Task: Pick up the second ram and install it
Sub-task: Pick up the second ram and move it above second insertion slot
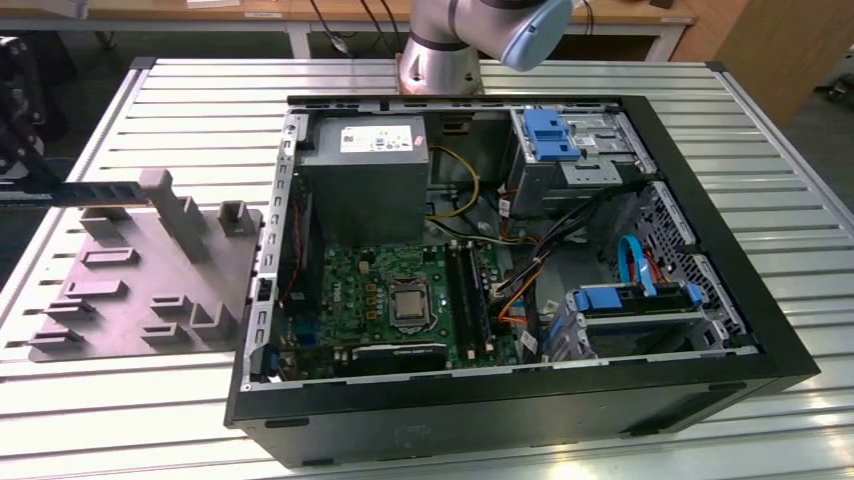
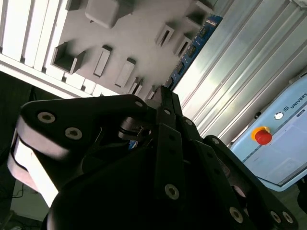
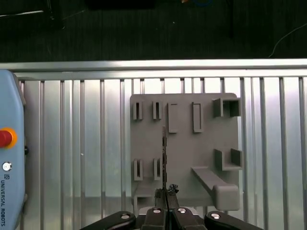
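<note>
The second ram (image 3: 164, 158) is a thin dark-blue strip, seen edge-on in the first wrist view over the grey fixture tray (image 3: 184, 148). My gripper (image 3: 165, 195) is shut on its middle. In the second wrist view the ram (image 2: 194, 45) sticks out from between the black fingers (image 2: 165, 103) across the tray (image 2: 139, 24). In the exterior view it shows as a dark strip (image 1: 100, 187) above the tray (image 1: 147, 290), at that view's left, well away from the open computer case (image 1: 534, 405). I cannot tell whether the ram touches the tray.
Inside the case are the green motherboard (image 1: 360, 285) with black slot rails (image 1: 465, 290), a grey power supply (image 1: 360, 170), a blue drive bracket (image 1: 550, 135) and loose cables. A pale blue pendant with a red button (image 3: 5, 138) lies on the ribbed metal table (image 3: 86, 143) beside the tray.
</note>
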